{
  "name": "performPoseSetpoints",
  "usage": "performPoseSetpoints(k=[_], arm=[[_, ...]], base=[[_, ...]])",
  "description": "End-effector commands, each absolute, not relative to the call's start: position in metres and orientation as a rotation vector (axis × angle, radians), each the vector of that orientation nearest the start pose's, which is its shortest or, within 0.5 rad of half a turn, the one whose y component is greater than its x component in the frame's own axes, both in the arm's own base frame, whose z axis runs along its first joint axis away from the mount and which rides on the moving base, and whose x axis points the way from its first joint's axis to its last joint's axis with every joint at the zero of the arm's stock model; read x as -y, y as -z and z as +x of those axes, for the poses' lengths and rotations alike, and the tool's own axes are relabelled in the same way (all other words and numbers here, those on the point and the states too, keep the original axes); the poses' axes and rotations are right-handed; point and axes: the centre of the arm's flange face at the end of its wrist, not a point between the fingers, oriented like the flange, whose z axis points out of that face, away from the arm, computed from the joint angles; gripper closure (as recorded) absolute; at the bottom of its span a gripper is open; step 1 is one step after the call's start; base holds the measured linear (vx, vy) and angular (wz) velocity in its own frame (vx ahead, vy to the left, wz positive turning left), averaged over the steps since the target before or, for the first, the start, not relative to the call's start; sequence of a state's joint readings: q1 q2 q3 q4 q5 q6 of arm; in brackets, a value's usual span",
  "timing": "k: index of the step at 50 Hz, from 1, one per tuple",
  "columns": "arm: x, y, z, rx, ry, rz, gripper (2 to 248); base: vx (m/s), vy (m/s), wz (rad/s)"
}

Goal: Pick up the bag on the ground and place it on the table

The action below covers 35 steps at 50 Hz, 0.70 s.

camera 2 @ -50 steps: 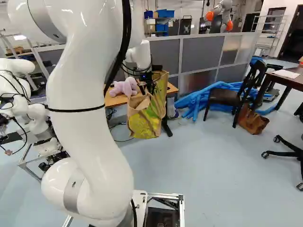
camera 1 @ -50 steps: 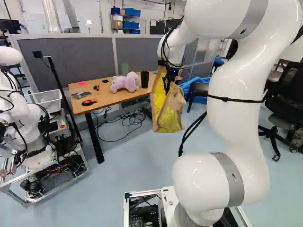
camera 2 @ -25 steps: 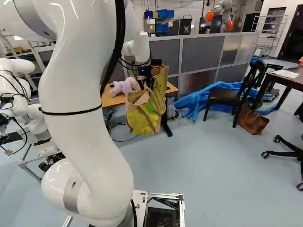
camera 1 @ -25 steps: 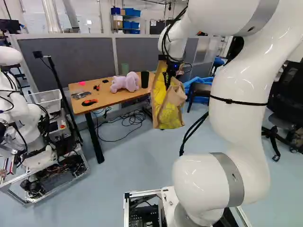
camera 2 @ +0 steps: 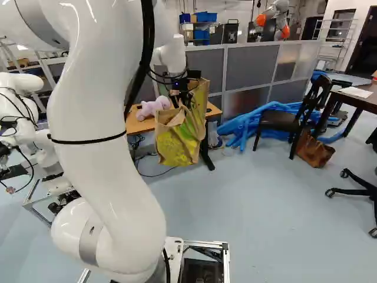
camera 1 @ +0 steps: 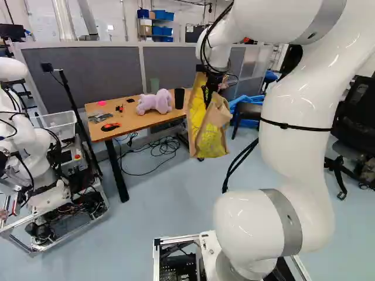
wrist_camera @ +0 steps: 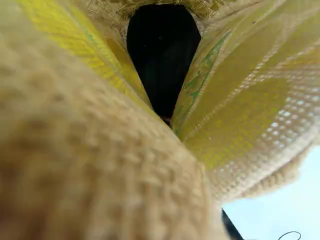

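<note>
Tan burlap bag with yellow panels hangs in mid-air by the wooden worktop, black gripper clamped on it! Hanging this low, it could snag the edge, or swing into the black cylindrical cup.

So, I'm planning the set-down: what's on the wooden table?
Purple plush toy, black cup, orange-and-black item, smaller bits. The bag hides part of the table; anything there can't be seen.

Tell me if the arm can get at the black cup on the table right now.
Probably not: the black cup looks uncovered on the table, but the bag hanging from the end effector would likely need setting down first.
</note>
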<state>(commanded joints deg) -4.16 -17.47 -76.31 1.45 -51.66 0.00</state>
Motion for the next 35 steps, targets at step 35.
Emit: performPoseSetpoints(k=[35], arm=[[0.038,-0.576,0.570,-0.129,0.131,-3.117,227]], base=[[0.000,0.000,0.000]])
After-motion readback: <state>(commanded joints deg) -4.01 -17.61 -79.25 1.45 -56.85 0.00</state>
